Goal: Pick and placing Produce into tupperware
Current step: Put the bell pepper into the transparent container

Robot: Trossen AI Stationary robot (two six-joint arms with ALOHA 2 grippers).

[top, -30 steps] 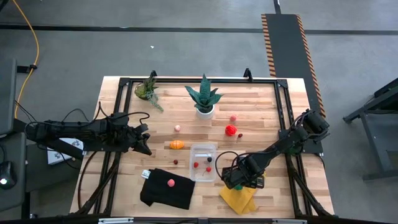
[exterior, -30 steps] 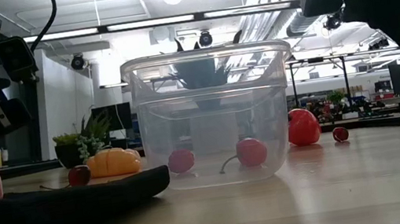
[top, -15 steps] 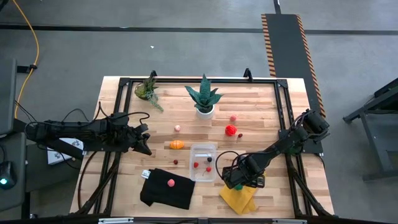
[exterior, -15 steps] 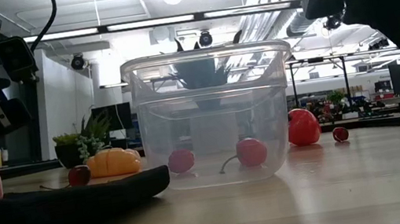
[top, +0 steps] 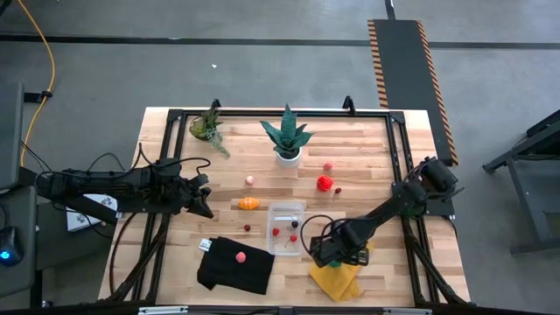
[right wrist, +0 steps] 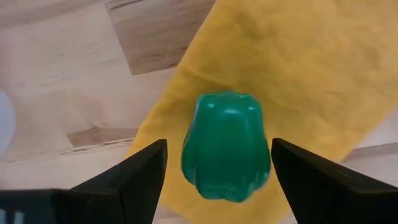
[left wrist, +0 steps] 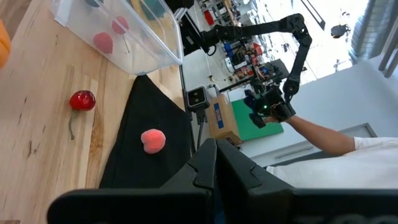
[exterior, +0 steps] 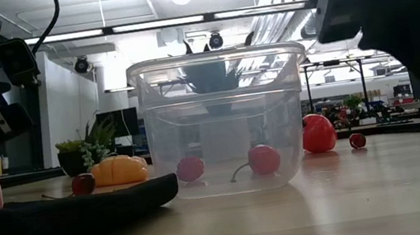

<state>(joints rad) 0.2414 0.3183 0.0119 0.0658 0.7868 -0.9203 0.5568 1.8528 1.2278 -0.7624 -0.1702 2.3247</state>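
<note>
Right gripper [right wrist: 219,180] over pepper [right wrist: 226,145]
Your fingers gape wide astride it on the yellow cloth [right wrist: 298,68], tupperware's [top: 286,227] 4 o'clock; left gripper [left wrist: 216,167] closed.

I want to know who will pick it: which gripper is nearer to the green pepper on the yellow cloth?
Right. The right gripper hangs open directly over the green pepper; the left gripper, shut, waits far across the table.

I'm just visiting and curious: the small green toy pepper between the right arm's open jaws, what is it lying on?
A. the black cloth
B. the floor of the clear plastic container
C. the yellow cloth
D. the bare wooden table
C: the right wrist view shows the small green toy pepper lying on the yellow cloth, jaws apart on either side.
</note>
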